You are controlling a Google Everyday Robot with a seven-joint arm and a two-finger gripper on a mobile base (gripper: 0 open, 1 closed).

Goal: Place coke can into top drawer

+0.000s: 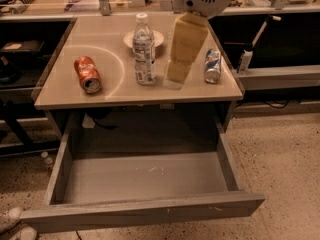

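The coke can (87,74) is red with silver ends and lies on its side on the left part of the tan tabletop (115,91). The top drawer (145,211) is pulled wide open below the table, and its inside is bare. My gripper (173,80) hangs at the end of a cream-coloured arm over the middle of the table, between the water bottle and the blue-and-silver can. It is well to the right of the coke can and holds nothing that I can see.
A clear water bottle (144,51) stands mid-table with a small white dish (159,37) behind it. A blue-and-silver can (212,65) lies near the right edge. Dark shelving flanks the table on both sides. A white shoe (10,219) shows at bottom left.
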